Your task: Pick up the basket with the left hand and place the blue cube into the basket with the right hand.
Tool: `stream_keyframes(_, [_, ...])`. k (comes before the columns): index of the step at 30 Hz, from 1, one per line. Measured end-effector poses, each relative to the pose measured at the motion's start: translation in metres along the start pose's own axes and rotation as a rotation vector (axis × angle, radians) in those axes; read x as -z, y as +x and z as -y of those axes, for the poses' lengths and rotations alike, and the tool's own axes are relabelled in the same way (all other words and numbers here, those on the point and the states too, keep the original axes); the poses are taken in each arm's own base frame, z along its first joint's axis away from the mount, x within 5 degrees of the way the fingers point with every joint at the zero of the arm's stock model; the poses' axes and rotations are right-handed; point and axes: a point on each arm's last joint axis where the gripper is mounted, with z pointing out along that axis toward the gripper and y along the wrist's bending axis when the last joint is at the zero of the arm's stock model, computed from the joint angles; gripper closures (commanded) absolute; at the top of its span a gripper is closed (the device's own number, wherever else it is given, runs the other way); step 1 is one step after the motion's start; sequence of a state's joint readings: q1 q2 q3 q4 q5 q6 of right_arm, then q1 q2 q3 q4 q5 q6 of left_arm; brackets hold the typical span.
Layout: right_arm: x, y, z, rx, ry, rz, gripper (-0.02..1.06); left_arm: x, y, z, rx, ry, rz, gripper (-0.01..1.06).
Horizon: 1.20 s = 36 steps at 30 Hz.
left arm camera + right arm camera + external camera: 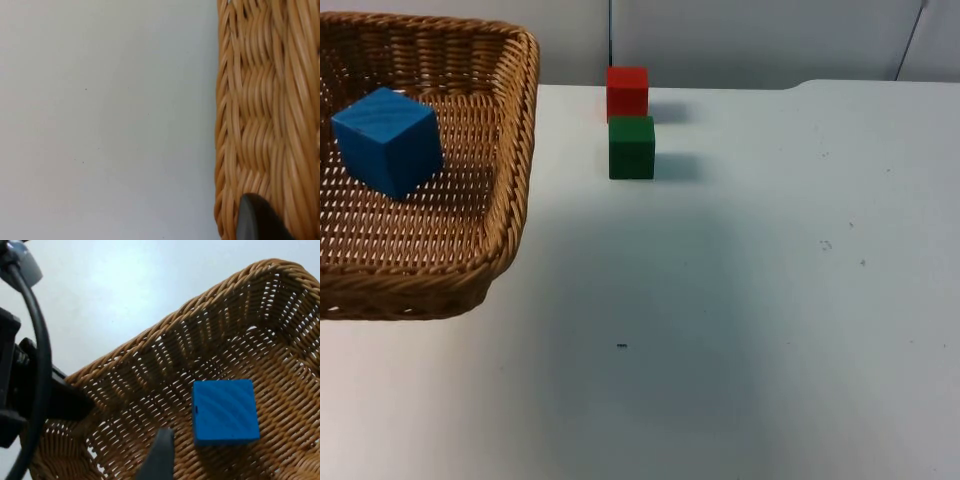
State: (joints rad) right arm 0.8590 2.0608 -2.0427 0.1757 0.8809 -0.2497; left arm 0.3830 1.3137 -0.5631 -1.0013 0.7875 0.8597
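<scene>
Top view: blue cube (387, 140) sits in basket (510, 150). Left gripper (260, 220) fingers clamp the rim; keep it level. Right gripper (161, 455) above basket, finger state unclear; withdraw straight up.

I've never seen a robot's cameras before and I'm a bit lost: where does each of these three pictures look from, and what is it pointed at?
Top view: a fixed camera above, looking down and forward at the white table, the basket holding the blue cube, and the red cube and green cube beyond.
Left wrist view: on the left arm, looking along the left gripper at the basket's woven wall.
Right wrist view: on the right arm, above the basket, with a tip of the right gripper showing.
Top and right wrist views share the blue cube in the basket.
</scene>
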Motion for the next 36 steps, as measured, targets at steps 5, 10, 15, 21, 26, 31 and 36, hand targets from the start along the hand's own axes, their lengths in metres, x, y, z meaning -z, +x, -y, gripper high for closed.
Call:
stream_keyframes(5, [0.000, 0.019, -0.003, 0.011, -0.003, 0.021, 0.27, 0.000, 0.000, -0.001, 0.000, -0.006, 0.005, 1.05])
stream_keyframes(10, [0.005, 0.055, -0.006, 0.017, 0.030, 0.045, 0.27, 0.000, -0.001, -0.002, -0.001, -0.021, 0.015, 1.05])
stream_keyframes(15, [0.018, 0.087, -0.010, 0.017, 0.057, 0.069, 0.27, 0.000, -0.003, -0.003, -0.009, -0.037, 0.029, 1.05])
stream_keyframes(21, [0.039, 0.127, -0.017, -0.001, 0.078, 0.087, 0.27, -0.007, -0.003, -0.010, 0.006, -0.047, 0.008, 1.05])
stream_keyframes(26, [0.056, 0.145, -0.022, -0.029, 0.078, 0.103, 0.27, -0.017, -0.003, -0.016, 0.031, -0.039, -0.023, 1.05])
stream_keyframes(31, [0.082, 0.165, -0.027, -0.053, 0.097, 0.172, 0.27, -0.037, -0.004, -0.028, 0.068, -0.009, -0.034, 1.05])
stream_keyframes(36, [0.108, 0.176, -0.033, -0.077, 0.093, 0.227, 0.27, -0.057, -0.007, -0.045, 0.103, -0.025, -0.060, 1.05])
